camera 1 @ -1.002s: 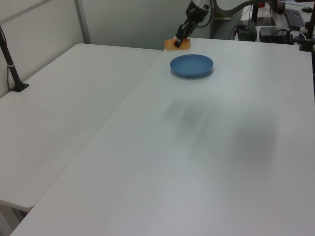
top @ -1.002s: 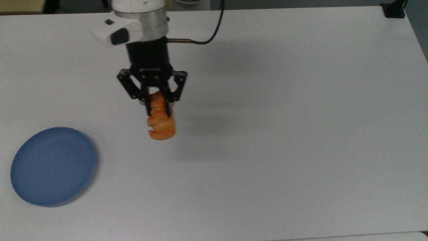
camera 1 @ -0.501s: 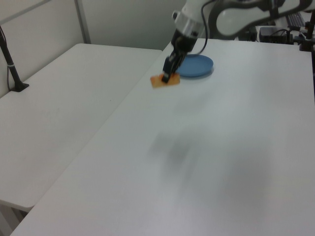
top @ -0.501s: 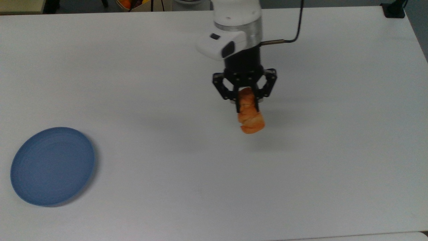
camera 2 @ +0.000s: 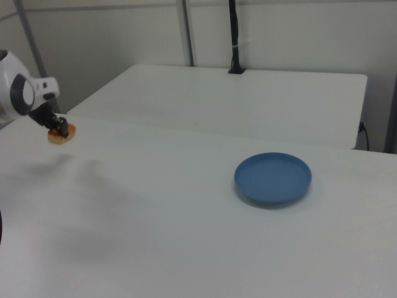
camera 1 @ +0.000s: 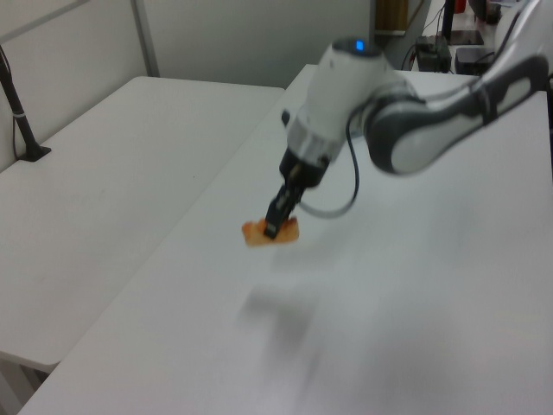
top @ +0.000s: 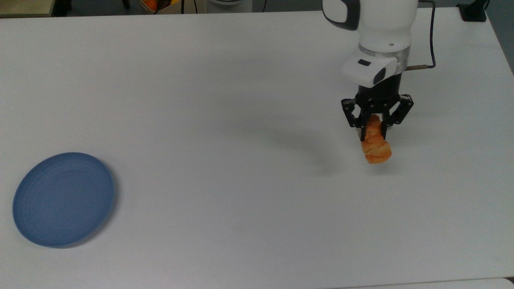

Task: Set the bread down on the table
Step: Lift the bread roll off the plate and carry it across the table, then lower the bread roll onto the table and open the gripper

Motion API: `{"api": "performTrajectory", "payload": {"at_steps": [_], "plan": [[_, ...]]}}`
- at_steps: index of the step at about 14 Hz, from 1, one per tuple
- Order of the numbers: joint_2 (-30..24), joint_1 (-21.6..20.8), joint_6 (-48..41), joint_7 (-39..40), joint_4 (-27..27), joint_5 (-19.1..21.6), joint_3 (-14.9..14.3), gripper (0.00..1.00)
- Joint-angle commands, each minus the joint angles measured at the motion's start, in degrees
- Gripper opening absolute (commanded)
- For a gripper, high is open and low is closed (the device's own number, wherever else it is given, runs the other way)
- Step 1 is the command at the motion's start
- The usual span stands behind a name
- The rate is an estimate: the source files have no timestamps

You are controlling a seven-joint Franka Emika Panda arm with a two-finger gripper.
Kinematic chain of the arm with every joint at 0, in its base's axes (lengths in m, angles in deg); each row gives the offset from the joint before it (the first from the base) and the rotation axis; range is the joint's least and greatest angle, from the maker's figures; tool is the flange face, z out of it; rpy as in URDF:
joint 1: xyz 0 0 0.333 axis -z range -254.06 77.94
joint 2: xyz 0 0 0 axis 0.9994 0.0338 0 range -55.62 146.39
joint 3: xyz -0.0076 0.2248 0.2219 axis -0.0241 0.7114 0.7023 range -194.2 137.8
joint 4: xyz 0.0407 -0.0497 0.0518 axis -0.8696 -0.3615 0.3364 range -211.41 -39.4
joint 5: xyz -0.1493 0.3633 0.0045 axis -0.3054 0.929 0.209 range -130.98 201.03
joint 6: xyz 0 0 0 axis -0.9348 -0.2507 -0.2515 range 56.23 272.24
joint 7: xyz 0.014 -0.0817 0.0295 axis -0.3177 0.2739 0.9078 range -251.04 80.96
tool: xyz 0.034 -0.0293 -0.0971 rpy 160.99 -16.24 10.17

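Near the top view's right side, the tool [top: 376, 130] pinches the bread [top: 376, 147] above the table [top: 241, 100]; a second earlier it hung left of centre, so both have travelled farther from the blue plate [top: 63, 199], which has not moved.

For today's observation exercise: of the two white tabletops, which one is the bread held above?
The table carrying the blue plate. The gripper holds the bread over it; the other white tabletop, beyond the seam, carries a black pole's base.
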Motion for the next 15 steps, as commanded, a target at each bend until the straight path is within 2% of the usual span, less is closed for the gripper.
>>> {"api": "performTrajectory", "payload": {"at_steps": [1, 5, 8, 9, 11, 12, 15], "plan": [[6.0, -2.7, 6.2, -11.2, 1.6, -11.1, -0.6, 0.42], [10.7, -4.3, 9.2, -23.6, 2.9, -21.3, -0.7, 0.42], [11.3, -4.3, 11.1, -24.8, 2.8, -23.4, -0.6, 0.44], [11.3, -4.4, 11.1, -24.6, 2.6, -23.6, -0.6, 0.55], [11.3, -4.6, 11.1, -24.5, 1.9, -23.7, -0.6, 0.88], [11.1, -5.0, 10.9, -24.4, 1.6, -23.8, -0.6, 1.00], [7.3, -4.4, 9.0, -24.4, 0.9, -22.9, -0.3, 1.00]]}}
